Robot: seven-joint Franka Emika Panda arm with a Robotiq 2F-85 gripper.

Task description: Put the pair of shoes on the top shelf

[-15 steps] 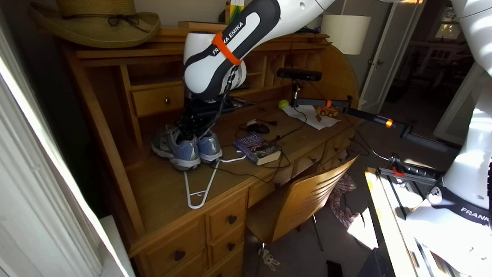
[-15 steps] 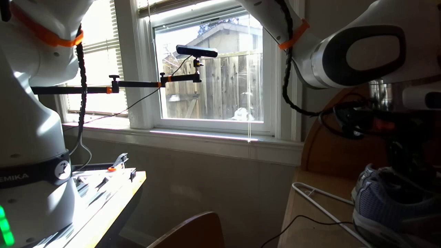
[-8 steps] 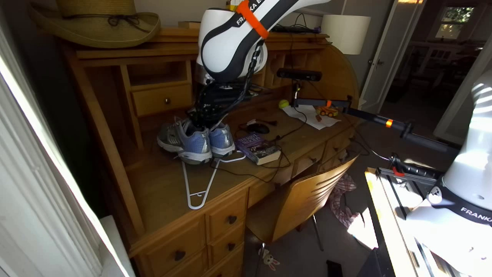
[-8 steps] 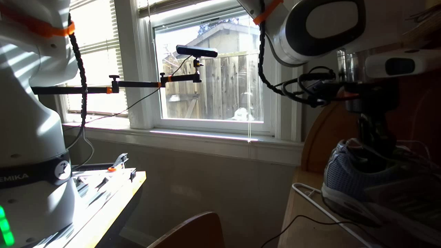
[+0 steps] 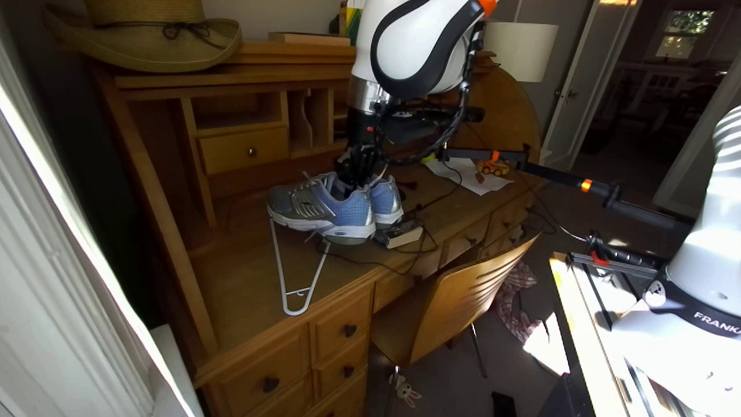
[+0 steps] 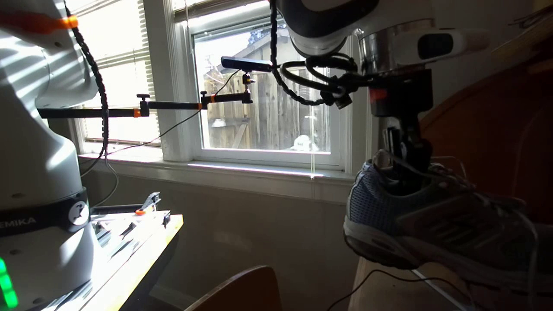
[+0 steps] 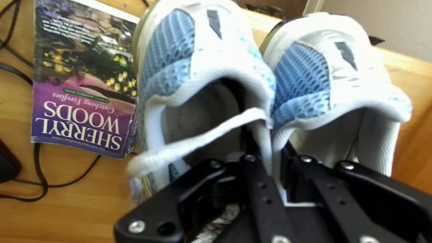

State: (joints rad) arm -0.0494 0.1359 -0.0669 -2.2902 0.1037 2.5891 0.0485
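Note:
The pair of shoes, light blue-grey with white soles, hangs above the desk. The nearer shoe (image 5: pixel 324 211) hides part of the farther one (image 5: pixel 386 200) in an exterior view. My gripper (image 5: pixel 354 176) is shut on their adjoining side walls. In the wrist view my gripper (image 7: pixel 267 148) has one finger inside the left shoe (image 7: pixel 216 50) and one inside the right shoe (image 7: pixel 314 71), with both walls pinched between. A loose white lace crosses the left opening. The fingertips are hidden inside the shoes. The top shelf (image 5: pixel 289 53) runs behind and above the shoes, partly covered by my arm.
A straw hat (image 5: pixel 145 49), a flat book (image 5: pixel 310 39) and a box (image 5: pixel 352 17) stand on the top shelf. A white hanger (image 5: pixel 317 278) and a purple book (image 7: pixel 84 84) lie on the desk. A camera (image 6: pixel 246 65) on a black bar stands near my arm.
My gripper and both shoes have risen and moved right in an exterior view, leftward and up in an exterior view facing the window. The shoes have turned to show more side.

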